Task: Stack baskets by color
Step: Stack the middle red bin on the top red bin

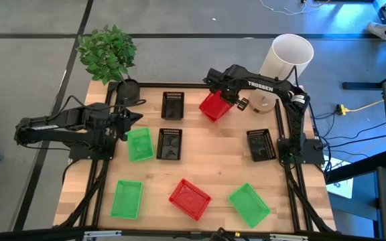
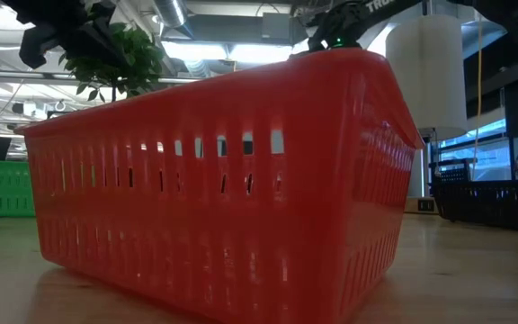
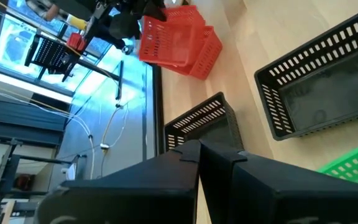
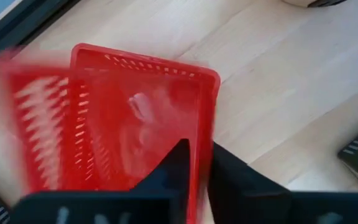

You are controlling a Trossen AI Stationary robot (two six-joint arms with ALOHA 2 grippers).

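My right gripper [image 1: 225, 94] points down over the table's far middle, shut on a tilted red basket [image 1: 214, 106]. In the left wrist view a second red basket [image 3: 209, 55] sits right beside the held one [image 3: 166, 37]. Another red basket [image 1: 189, 199] lies near the front edge and fills the low view [image 2: 223, 180]. Three green baskets [image 1: 139, 144] [image 1: 126, 199] [image 1: 249, 204] and three black ones [image 1: 173, 105] [image 1: 169, 144] [image 1: 261, 144] rest flat on the table. At the left, my left gripper [image 1: 133, 119] hovers shut, holding nothing. My right gripper pinches one side wall of the red basket at its rim [image 4: 202, 124], with one finger [image 4: 179, 162] inside the basket and the other outside. The fingers come from above, pointing down. The basket sits tilted; its far part [image 4: 36, 124] is blurred, and what it rests on is unclear.
A potted plant [image 1: 112, 57] stands at the far left corner and a tall white lampshade [image 1: 290, 57] at the far right, with a small round object [image 1: 263, 104] beside it. A black frame rail [image 1: 179, 85] borders the table. Bare wood shows in the middle [image 1: 213, 161].
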